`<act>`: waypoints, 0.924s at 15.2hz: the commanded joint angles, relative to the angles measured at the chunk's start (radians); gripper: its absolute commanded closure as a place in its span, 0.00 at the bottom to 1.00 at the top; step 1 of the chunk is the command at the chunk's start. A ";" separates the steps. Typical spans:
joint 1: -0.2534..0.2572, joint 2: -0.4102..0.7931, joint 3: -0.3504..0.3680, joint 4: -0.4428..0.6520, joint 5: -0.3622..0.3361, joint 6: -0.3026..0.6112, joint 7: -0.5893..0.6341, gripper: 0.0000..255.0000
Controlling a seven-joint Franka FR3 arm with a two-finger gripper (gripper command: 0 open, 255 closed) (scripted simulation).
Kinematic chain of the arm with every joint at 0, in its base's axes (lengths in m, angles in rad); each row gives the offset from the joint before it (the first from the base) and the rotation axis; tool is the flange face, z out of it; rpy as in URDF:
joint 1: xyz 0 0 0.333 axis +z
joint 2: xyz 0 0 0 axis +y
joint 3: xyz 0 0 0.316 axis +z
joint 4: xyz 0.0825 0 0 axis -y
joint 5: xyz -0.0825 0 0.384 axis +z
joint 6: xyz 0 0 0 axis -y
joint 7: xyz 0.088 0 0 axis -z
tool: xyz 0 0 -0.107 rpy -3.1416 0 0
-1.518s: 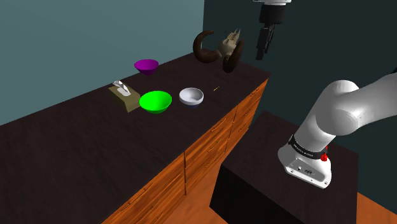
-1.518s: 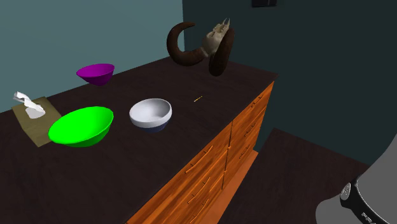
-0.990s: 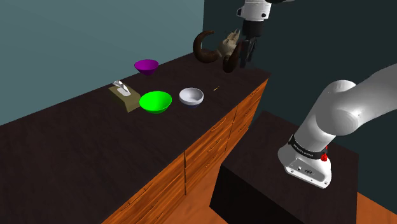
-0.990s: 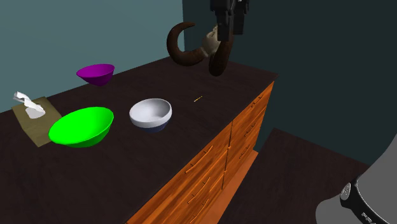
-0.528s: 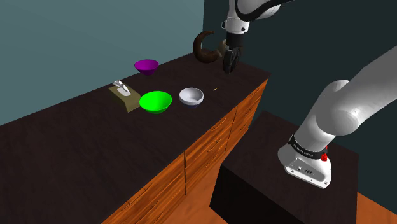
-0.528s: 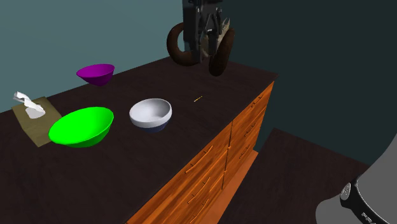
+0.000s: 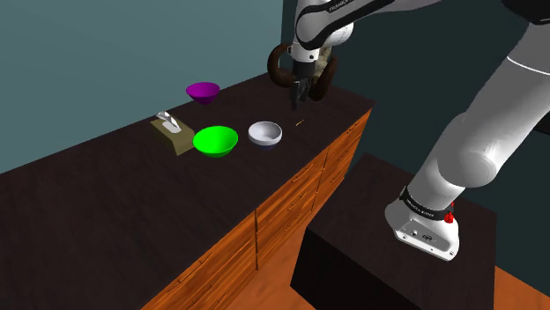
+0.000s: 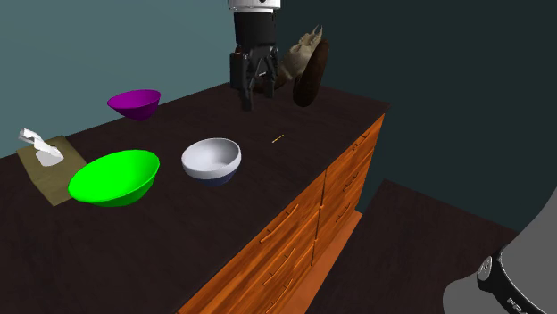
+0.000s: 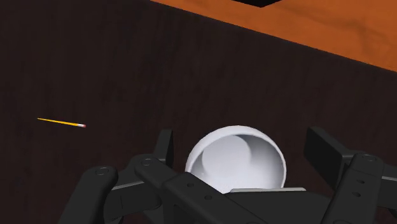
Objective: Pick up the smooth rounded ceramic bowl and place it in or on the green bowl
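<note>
Wrist view shows the gripper (image 9: 243,145) spread, high over the white bowl (image 9: 236,162), which sits on the bench (image 9: 127,63) just beside the green bowl (image 8: 114,177), on the second exterior view's right; it should descend straddling one rim wall, then pinch firmly.

**Three cameras over one dresser top**

Your shoulder view sits high beside the stand (image 7: 353,264), which lies at its lower right. It looks down and away along the dresser (image 7: 106,220), taking in most of the dark top and the drawer front.

Your second exterior view faces much the same way but stands nearer, close over the dresser's front edge. These two share the green bowl (image 7: 215,140), the white bowl (image 7: 264,133), the purple bowl (image 7: 203,91), the horned skull (image 8: 303,67) at the far end and the gripper (image 8: 254,101).

Your wrist view looks steeply down on the top from close above. It shares the white bowl and the pencil (image 9: 61,121) with the other two.
</note>
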 commanded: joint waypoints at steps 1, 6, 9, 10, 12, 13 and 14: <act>0.003 0.080 0.002 0.039 0.017 0.041 -0.013 0.00; -0.005 0.275 0.004 0.179 0.057 0.095 -0.059 0.00; -0.014 0.393 0.011 0.280 0.078 0.111 -0.082 0.00; -0.018 0.433 0.013 0.317 0.084 0.114 -0.088 0.00; -0.023 0.487 0.018 0.369 0.091 0.116 -0.096 0.00; -0.023 0.494 0.019 0.365 0.093 0.127 -0.097 0.00; -0.022 0.501 0.020 0.361 0.094 0.138 -0.098 0.00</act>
